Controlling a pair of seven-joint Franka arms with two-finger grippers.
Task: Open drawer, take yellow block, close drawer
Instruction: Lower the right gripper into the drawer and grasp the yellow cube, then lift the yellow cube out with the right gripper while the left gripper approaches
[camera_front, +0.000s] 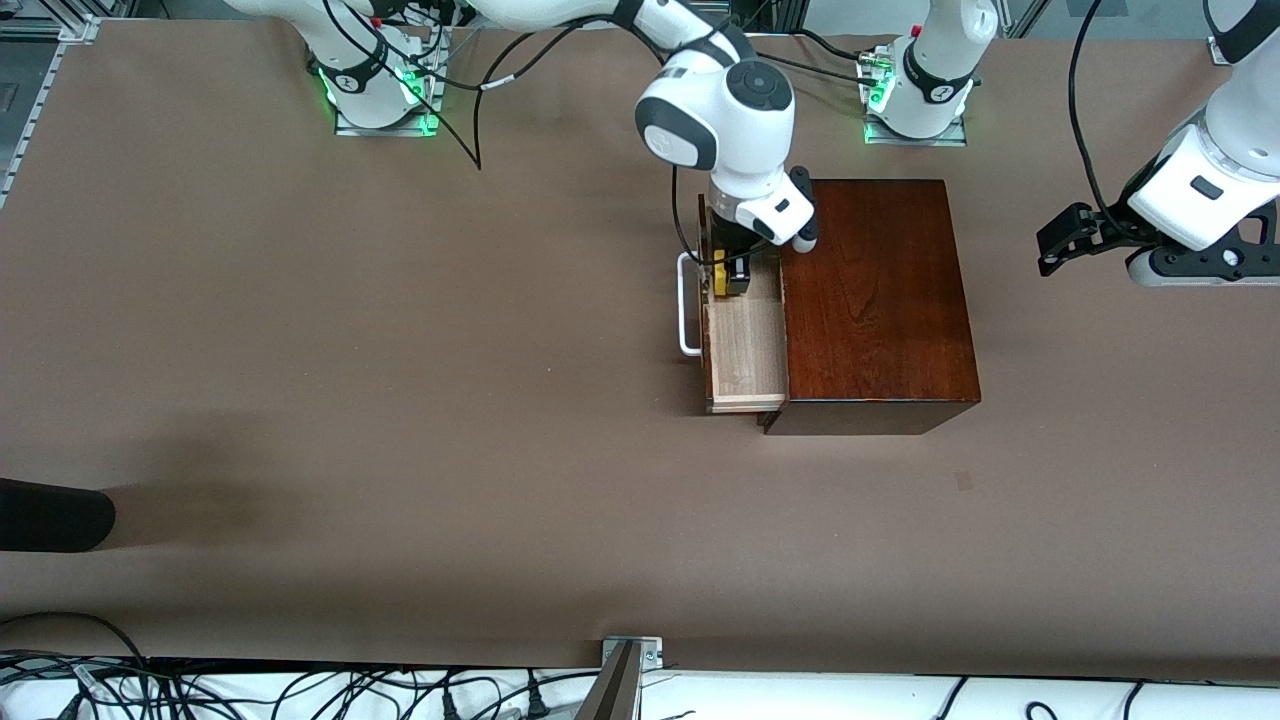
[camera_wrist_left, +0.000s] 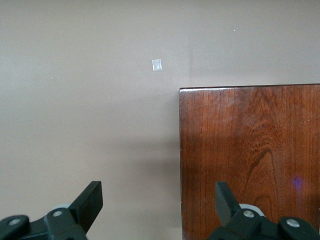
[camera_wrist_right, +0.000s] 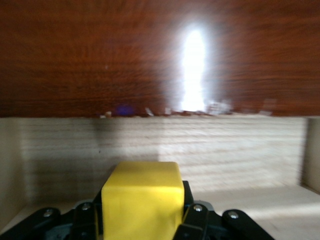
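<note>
A wide matte brown tabletop fills the room; tangled black cables lie along its white near edge.

The right arm reached out from its base and bent down at the wrist, so that the right gripper pointed straight down into the open drawer. Its fingers were closed on the yellow block, one on each side of the cube, as the right wrist view showed. The left arm waited at its own end of the table, its forearm raised and the wrist bent so that the gripper pointed straight down. The left gripper hung in the air there with its fingers spread wide apart and nothing between them
</note>
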